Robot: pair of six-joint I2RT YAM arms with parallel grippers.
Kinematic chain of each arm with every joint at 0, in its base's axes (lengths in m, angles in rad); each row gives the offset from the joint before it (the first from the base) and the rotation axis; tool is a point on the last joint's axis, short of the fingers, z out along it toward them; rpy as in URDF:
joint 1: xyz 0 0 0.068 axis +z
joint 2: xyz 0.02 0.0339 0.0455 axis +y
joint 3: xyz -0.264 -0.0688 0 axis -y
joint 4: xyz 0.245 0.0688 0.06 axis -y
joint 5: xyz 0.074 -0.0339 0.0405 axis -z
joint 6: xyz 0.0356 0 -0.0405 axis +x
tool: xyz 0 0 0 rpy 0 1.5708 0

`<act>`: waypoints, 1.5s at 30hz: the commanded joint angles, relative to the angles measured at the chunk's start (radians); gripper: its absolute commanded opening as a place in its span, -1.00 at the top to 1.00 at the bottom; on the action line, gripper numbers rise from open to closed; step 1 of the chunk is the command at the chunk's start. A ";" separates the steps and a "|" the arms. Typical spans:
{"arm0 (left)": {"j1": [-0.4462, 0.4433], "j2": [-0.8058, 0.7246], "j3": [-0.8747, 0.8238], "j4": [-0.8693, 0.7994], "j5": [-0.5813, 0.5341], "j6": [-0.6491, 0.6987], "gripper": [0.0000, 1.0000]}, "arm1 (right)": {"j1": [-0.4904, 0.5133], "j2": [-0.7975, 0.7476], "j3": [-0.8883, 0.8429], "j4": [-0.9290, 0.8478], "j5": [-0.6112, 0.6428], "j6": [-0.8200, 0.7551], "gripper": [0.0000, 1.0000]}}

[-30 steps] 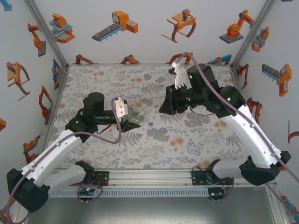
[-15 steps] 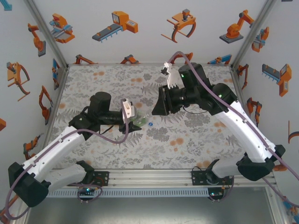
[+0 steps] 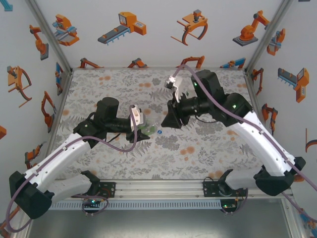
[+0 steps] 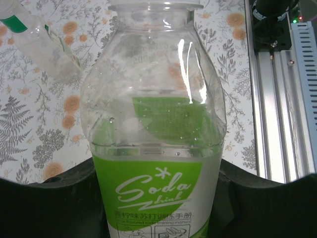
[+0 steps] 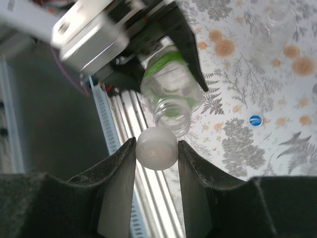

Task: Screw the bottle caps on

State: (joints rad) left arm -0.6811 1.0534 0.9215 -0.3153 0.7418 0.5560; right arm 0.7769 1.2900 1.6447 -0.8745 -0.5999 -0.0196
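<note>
While the left hand [image 4: 158, 208] clamps the bottle [image 4: 153, 99] around its labelled body, the right hand [image 3: 167, 120] pinches the white cap [image 5: 156, 148] by its rim on its way to the threaded mouth. Thin and light, the bottle likely dents and twists if squeezed; the small smooth cap could slip. A blue cap [image 5: 255, 119] lies on the surface [image 3: 198, 148] nearby.

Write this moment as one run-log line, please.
left gripper: shut on soda bottle | right gripper: shut on white cap | cap: nearing bottle's open mouth, not screwed on | blue cap: loose on table
</note>
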 commanded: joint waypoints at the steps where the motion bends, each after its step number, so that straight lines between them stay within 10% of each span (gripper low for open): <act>1: -0.007 -0.011 0.031 -0.018 0.052 0.028 1.00 | 0.008 -0.077 -0.025 -0.033 -0.136 -0.396 0.52; 11: -0.013 0.037 0.080 -0.125 0.170 0.080 1.00 | 0.038 -0.054 0.012 -0.201 -0.071 -0.848 0.53; 45: -0.020 0.069 0.112 -0.200 0.286 0.124 1.00 | 0.119 -0.054 -0.067 -0.019 -0.151 -0.852 0.54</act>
State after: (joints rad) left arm -0.6945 1.1320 1.0023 -0.4946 0.9890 0.6510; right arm 0.8875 1.2282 1.5829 -0.9031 -0.7185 -0.8574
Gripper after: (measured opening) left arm 0.524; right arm 0.375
